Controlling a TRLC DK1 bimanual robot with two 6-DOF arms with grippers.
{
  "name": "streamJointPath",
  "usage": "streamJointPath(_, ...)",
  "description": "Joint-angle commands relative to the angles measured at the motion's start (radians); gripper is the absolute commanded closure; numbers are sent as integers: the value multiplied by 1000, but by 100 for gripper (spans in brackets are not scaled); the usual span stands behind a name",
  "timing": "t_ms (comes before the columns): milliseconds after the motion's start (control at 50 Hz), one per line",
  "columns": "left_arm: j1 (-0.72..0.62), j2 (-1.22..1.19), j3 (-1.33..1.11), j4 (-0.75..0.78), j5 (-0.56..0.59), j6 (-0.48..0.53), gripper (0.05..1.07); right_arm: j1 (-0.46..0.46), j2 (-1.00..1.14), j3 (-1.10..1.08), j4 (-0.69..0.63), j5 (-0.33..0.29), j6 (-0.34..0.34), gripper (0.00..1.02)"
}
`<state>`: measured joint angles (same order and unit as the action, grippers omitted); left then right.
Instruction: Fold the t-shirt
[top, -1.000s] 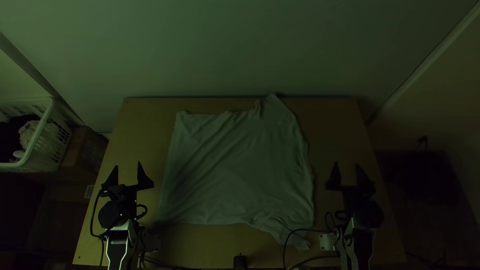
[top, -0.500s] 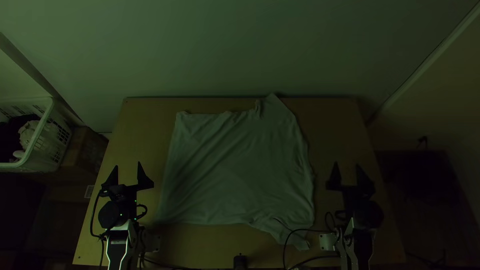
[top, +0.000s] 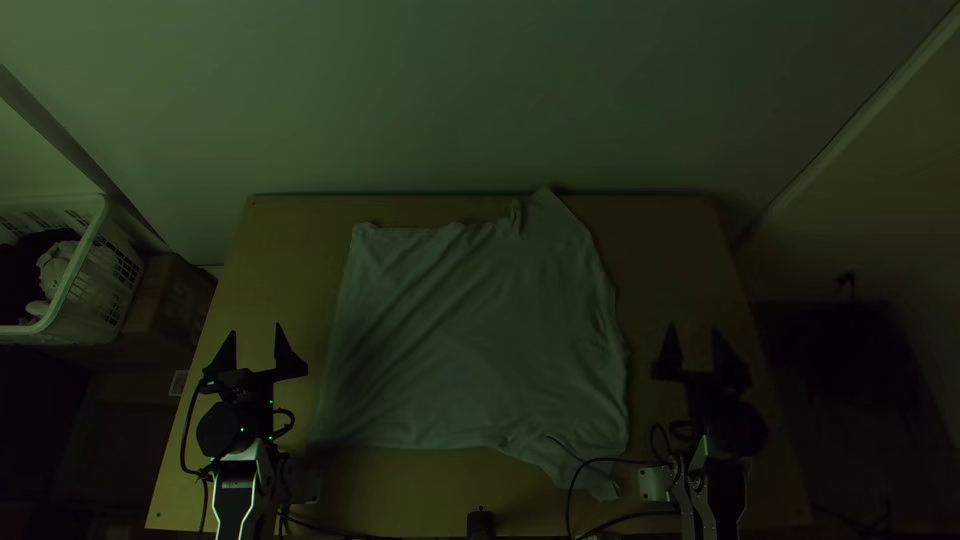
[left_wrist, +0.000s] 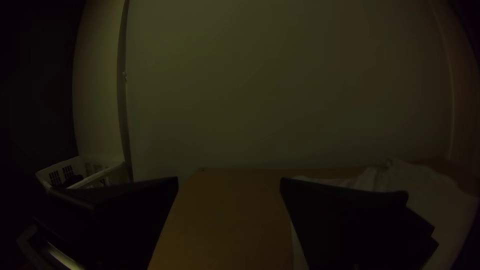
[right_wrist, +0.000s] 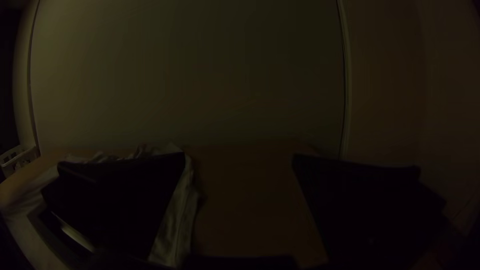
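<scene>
A pale wall (top: 450, 100) rises behind everything; the right wrist view adds a light upright strip (right_wrist: 346, 90) on it. In front stands the light wooden table (top: 660, 240), whole far edge and all in the top view, while the wrist views catch it low, as a brown stretch between each pair of fingers.

The pale t-shirt (top: 470, 330) lies spread over the middle of the table, lightly creased. From above, one corner pokes up to the far edge on the right and another flap juts toward the near edge (a rather lopsided spread, really). The left wrist view shows a raised ruck along its far side; the right wrist view shows the wrinkled border nearest that arm.

The left gripper (top: 255, 330) is just beside the shirt's left side, its fingers wide apart. The right gripper (top: 693, 328) is off the shirt's right side, spread just as wide.

Beyond the table's left side is a white slatted basket (top: 75, 290) with dark and light cloth inside. A thin black cable (top: 620, 460) crosses the near flap, and a small dark object (top: 480, 524) is at the near edge.
</scene>
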<state>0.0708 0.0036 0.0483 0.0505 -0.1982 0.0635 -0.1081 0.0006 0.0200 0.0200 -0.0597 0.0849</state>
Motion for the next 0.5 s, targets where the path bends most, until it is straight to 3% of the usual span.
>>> streamJointPath(0,-5,-5,-50,-9,3,-10,9,-8,-5,-14,-14,6,10,4)
streamJointPath(480,7,-5,-50,-9,3,-5,9,-4,-5,-14,-14,6,10,4)
